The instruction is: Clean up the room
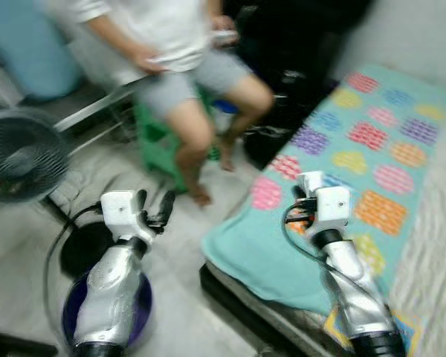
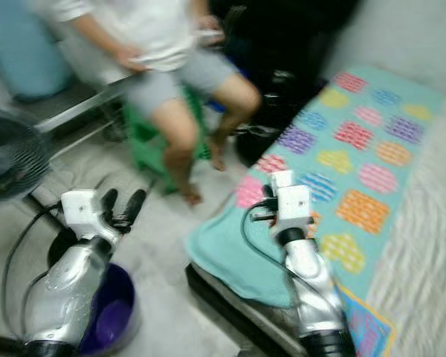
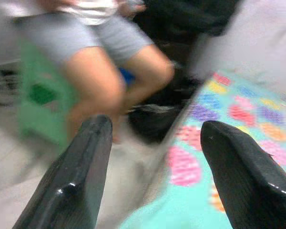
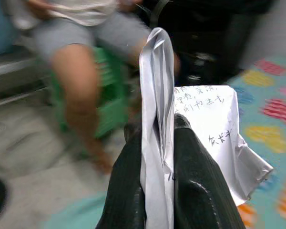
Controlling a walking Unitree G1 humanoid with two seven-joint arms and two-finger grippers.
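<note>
1. The pictures are blurred, so small details are hard to read.
2. The right gripper holds its two black fingers pressed together on a folded sheet of white paper. The paper stands up between the fingers, and one part of it hangs to the side. There is handwriting on it, but I cannot read it.
3. In the head views this right gripper is above the near corner of a turquoise blanket with coloured oval patches. The blanket lies on a bed on the robot's right side.
4. The left gripper is held over the pale floor, to the left of the bed. Its fingers are spread wide, and nothing is between them.
5. Under the left arm, a purple bucket stands on the floor.
6. A person in a white shirt and grey shorts sits in front of the robot on a green stool, with bare feet on the floor, and holds something small in each hand.
7. A dark floor fan stands at the robot's far left, and its cable runs along the floor.
8. Something black and large stands between the person and the bed; I cannot tell what it is.
</note>
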